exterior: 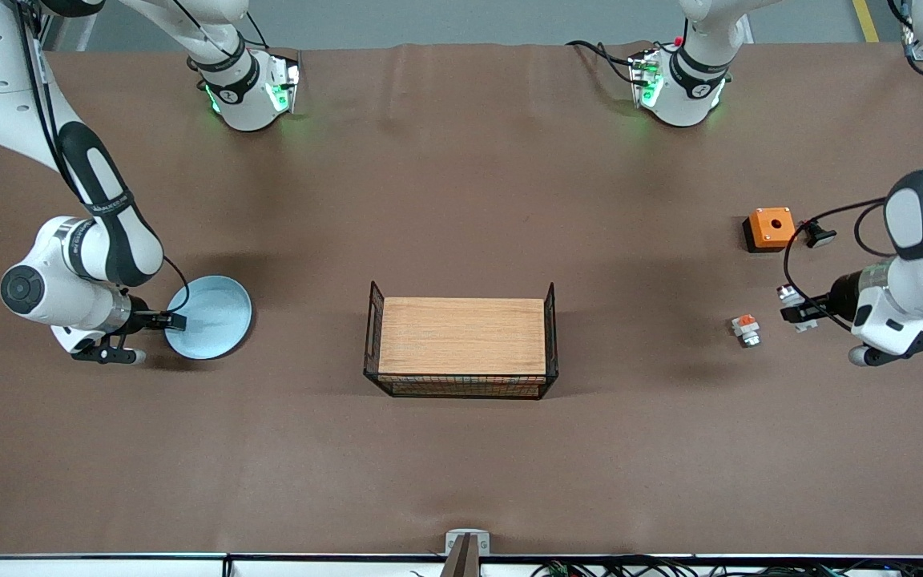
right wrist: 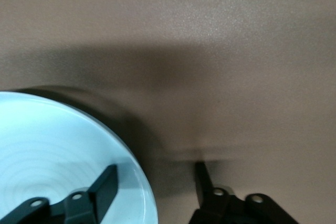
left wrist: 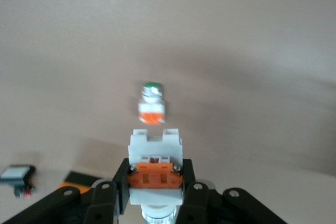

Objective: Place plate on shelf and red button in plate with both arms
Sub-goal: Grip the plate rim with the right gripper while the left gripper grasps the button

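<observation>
At the right arm's end of the table, the right gripper (right wrist: 152, 192) straddles the rim of the round pale-blue glossy plate (exterior: 213, 314), one finger inside, one outside, not yet pinched; it should close squarely before lifting. Toward the opposite end, the left gripper (left wrist: 155, 184) clamps the small white-and-orange red button (left wrist: 155, 169) (a similar piece (exterior: 746, 329) lies nearby).

The brown-covered desk (exterior: 461, 465) carries a pale blue plate (exterior: 217, 308) toward the right arm's end, a wire-sided wooden tray (exterior: 461, 340) mid-desk, and an orange box (exterior: 769, 228), a black knob (exterior: 818, 235) and what looks like a small white-and-orange switch (exterior: 746, 329) toward the left arm's end.
</observation>
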Controlling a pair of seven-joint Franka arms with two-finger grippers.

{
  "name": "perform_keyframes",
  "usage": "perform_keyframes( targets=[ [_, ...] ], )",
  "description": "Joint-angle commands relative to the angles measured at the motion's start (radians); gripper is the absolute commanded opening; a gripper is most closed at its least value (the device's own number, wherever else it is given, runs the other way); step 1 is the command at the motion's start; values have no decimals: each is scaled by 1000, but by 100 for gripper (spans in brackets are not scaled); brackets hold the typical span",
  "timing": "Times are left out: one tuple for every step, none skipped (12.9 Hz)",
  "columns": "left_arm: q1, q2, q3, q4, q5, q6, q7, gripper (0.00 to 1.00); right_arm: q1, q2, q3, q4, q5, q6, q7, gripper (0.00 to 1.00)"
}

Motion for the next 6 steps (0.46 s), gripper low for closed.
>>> perform_keyframes(
  targets=[
    [8, -44, -101, 30, -20, -62, -90, 1, -22, 0, 13, -10, -22, 0, -6, 34],
    [6, -57, -142, 41, -20, -64, -99, 1, -21, 0, 15, -10, -22, -1, -8, 22],
    [6, -63, -185, 51, -20, -64, -110, 1, -21, -2, 15, -10, -22, -3, -11, 11],
    [5, -64, -231, 65, -20, -64, -160, 1, -21, -2, 15, -10, -22, -3, -14, 5],
    [0, -61, -277, 91, -20, -66, -233, 1, -21, -2, 17, -10, -20, -3, -14, 1],
    [-3, -52, -325, 116, -19, -70, -295, 1, -19, -5, 17, -8, -20, -15, -14, 0]
  ],
)
